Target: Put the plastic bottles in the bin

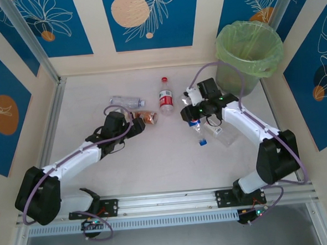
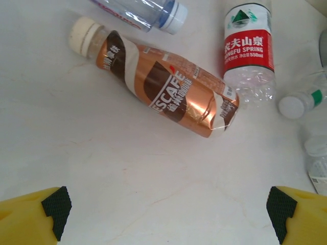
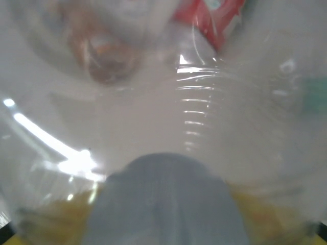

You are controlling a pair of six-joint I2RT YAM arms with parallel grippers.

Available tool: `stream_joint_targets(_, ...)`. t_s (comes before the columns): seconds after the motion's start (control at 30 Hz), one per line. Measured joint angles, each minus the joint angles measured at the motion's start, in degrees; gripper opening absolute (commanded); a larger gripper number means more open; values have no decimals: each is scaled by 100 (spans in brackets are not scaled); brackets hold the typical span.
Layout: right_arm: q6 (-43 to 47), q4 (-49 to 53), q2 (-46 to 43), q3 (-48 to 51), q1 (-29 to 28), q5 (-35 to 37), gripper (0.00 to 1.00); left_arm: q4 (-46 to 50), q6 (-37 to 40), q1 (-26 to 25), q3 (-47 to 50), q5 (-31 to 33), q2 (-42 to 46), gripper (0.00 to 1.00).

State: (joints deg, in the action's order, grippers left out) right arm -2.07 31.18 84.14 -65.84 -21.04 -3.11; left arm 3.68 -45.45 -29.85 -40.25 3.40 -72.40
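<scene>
Right gripper (image 1: 192, 117) clasps blue-capped bottle (image 1: 199, 131); bag-lined bin (image 1: 233, 78) beyond.

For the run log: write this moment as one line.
left pincer open near brown-labelled plastic bottle | right pincer at clear blue-capped bottle, grip unclear

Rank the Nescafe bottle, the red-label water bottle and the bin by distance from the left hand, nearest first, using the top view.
1. Nescafe bottle: lying just past the left hand.
2. Red-label water bottle: farther back and to the right, mid-table.
3. Bin: far back-right corner, clearly the farthest.
</scene>
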Motion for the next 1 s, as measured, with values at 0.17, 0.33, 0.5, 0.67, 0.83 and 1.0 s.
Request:
stream_joint_targets(0.17, -354, -450, -496, 341, 328, -175, 45, -68, 0, 0, 0, -42, -11, 100)
stream_joint_targets(0.33, -754, -815, -848, 573, 691, -278, 44, -94, -63, 0, 0, -39, -11, 100)
stream_joint_targets(0.5, -1067, -1132, -1097, 586, 1128, -319, 44, -92, -155, 0, 0, 13, -11, 100)
stream_joint_targets(0.67, -1224, -1285, -1132, 446, 1508, -358, 45, -90, -221, 0, 0, 28, -15, 100)
stream_joint_targets(0.83, -1342, -1447, -1132, 31, 1834, -396, 45, -81, -221, 0, 0, 26, -55, 100)
stream_joint_targets(1.0, -1499, -1659, -1121, -459, 2155, -407, 45, -63, -221, 0, 0, 22, -92, 100)
